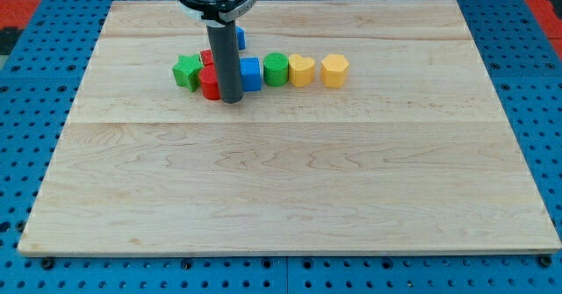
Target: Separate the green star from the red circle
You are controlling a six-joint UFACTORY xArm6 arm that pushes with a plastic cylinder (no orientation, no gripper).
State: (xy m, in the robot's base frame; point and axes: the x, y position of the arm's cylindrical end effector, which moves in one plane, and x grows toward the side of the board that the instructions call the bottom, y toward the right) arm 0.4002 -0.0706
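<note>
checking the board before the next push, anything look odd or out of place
Nothing looks damaged or spilled. The blocks sit in a tight row near the view's top, and my tip rests against the red circle, which touches the green star. The rod partly hides another red block and a blue one behind it.

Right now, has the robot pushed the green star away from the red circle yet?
Not yet. The green star-shaped block sits right beside the red round block, apparently touching, so nothing looks done. In hand: my tip is down at the red block's right edge, next to the blue cube. Left: pushing the two apart.
</note>
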